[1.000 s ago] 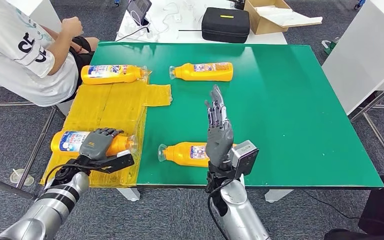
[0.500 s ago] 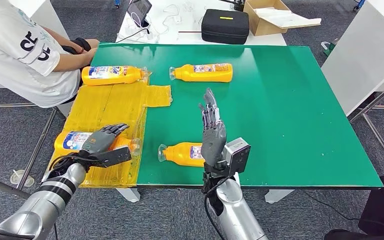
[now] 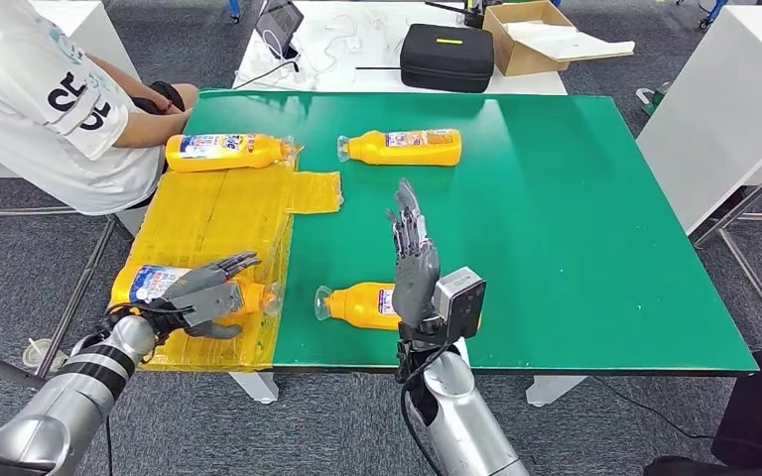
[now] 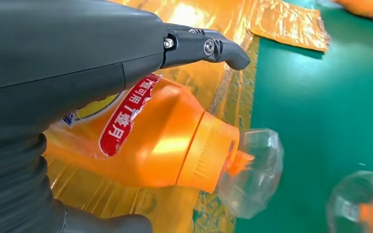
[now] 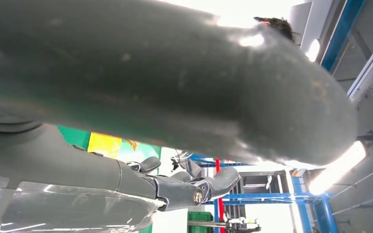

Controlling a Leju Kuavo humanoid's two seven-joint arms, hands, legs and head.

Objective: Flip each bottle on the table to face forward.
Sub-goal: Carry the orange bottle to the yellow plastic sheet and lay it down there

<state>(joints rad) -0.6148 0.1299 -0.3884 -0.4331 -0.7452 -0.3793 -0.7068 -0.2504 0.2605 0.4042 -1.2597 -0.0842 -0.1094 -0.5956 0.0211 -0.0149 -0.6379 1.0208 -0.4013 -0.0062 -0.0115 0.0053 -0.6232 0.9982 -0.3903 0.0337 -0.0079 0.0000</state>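
Left hand: the left hand (image 3: 201, 291) was seen curled around the near-left bottle (image 3: 149, 283), fingers over its top and thumb under its near side, so the bottle was gripped.
Near-left bottle: it was lying on its side on the yellow sheet (image 3: 220, 213) at the table's near-left corner, label up and clear cap (image 3: 274, 295) pointing toward the green mat (image 3: 575, 218); in the left wrist view the orange neck (image 4: 209, 153) and the clear cap were shown just past the thumb.
Right hand: the right hand (image 3: 412, 260) was held upright with fingers straight and apart, nothing held, above the near edge of the mat.
Near-middle bottle: a second bottle (image 3: 362, 303) was lying on its side on the mat just behind the right hand, partly hidden by it, cap to the left.
Far bottles: a third bottle (image 3: 226, 151) was lying at the far end of the yellow sheet, and a fourth (image 3: 402, 146) on the mat beside it, cap to the left.
Person: a person in a white shirt (image 3: 45, 99) was seated at the table's far-left corner.
Behind the table: a black case (image 3: 447, 57) and a cardboard box (image 3: 536, 35) were resting on a white surface.
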